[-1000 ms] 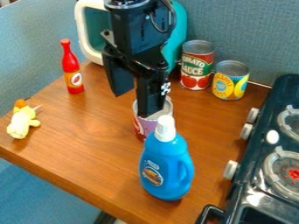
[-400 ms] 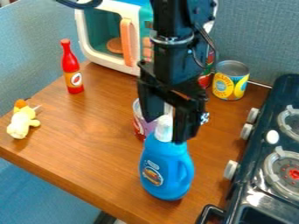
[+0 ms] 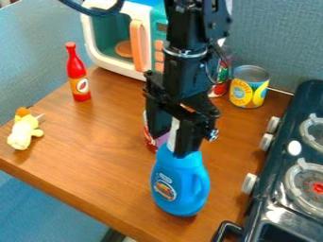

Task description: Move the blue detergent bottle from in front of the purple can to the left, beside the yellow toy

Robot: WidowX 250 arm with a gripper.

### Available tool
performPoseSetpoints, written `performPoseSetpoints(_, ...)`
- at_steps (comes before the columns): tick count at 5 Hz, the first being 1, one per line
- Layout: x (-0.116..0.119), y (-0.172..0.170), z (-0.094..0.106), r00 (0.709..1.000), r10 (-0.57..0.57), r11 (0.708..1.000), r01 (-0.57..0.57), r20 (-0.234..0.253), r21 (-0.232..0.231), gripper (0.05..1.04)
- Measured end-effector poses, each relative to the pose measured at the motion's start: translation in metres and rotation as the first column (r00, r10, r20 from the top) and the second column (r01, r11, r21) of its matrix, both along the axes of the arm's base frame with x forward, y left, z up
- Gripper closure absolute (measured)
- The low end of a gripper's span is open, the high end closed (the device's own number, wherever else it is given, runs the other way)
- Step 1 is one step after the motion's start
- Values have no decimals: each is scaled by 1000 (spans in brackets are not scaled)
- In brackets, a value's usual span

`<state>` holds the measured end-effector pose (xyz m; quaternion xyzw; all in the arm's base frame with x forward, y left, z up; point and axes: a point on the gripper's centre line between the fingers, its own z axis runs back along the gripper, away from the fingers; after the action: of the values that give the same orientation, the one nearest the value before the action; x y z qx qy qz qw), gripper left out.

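Your tool sits wide at the white cap; the approach looks nearly done, the blue bottle beneath it unlifted on the surface.

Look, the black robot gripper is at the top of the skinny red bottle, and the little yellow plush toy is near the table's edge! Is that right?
Not quite: the camera view shows the black robot gripper at the top of the blue plastic bottle, not the skinny red bottle. The little yellow plush toy is near the table's edge, as you said.
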<state>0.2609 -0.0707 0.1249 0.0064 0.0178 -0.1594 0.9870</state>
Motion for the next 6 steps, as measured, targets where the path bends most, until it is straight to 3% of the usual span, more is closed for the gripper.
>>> performPoseSetpoints(1,-1,3,0,1000,21,1000,-21,-6,18,658)
performPoseSetpoints(2,-2,3,1,1000,5,1000,-4,-9,13,675)
performPoseSetpoints(3,-5,1,17,999,-2,999,3,37,-33,675)
performPoseSetpoints(4,-7,34,41,994,63,998,-60,94,-35,675)
performPoseSetpoints(5,-3,74,53,992,122,991,-124,45,41,675)
performPoseSetpoints(6,-1,107,31,985,141,988,-134,-94,81,675)
